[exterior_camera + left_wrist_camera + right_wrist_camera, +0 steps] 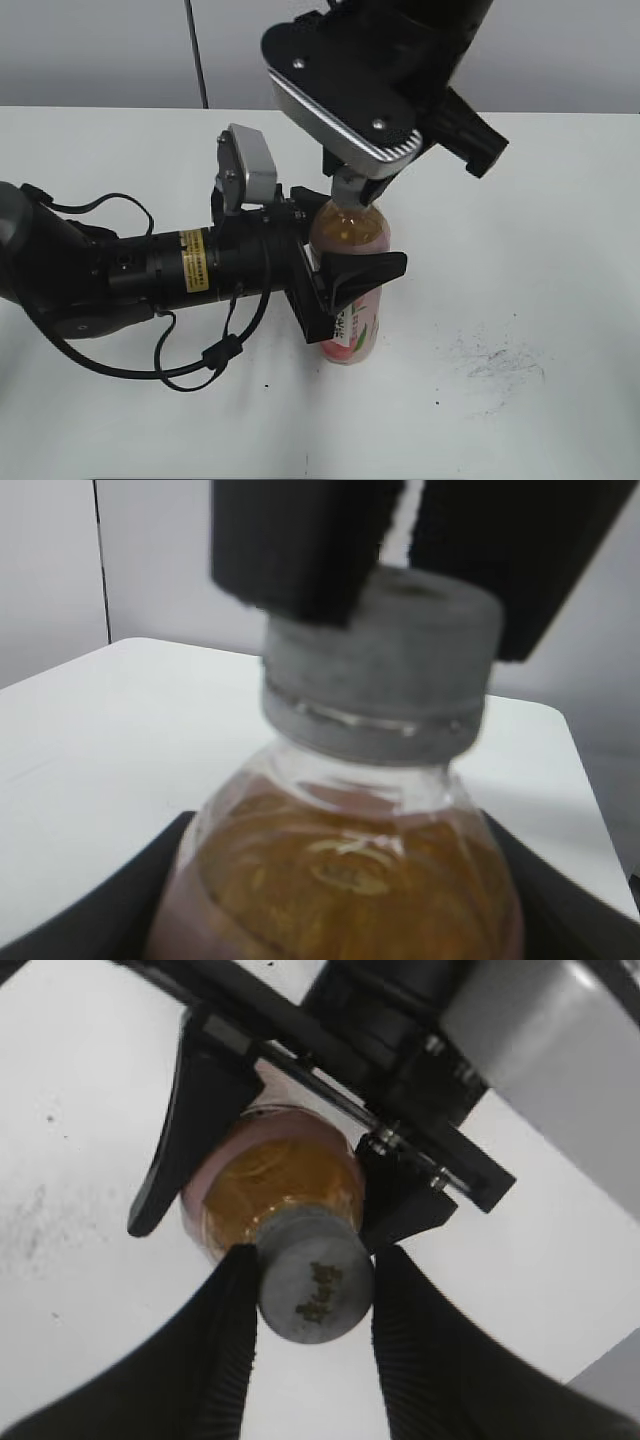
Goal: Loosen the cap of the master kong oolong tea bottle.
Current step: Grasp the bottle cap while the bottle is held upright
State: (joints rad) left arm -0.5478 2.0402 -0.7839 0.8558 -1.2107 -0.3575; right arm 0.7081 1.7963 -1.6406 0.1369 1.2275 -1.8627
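cap point(385, 670): blurred | bottle point(340, 880): base fully in frame

**Two black robot arms with silver camera housings**

The left arm point(150, 265) is a matte black cylinder with a yellow warning label point(192, 262) around it and loose black cables point(215, 355) looping at its 6 o'clock. A silver-grey camera box point(248, 165) with small screws sits at its 12 o'clock. The right arm point(400, 50) is black, with a silver-edged plate point(345, 115) studded with screws. Both grippers have black fingers point(225, 1350); the right pair's inner faces are ribbed.
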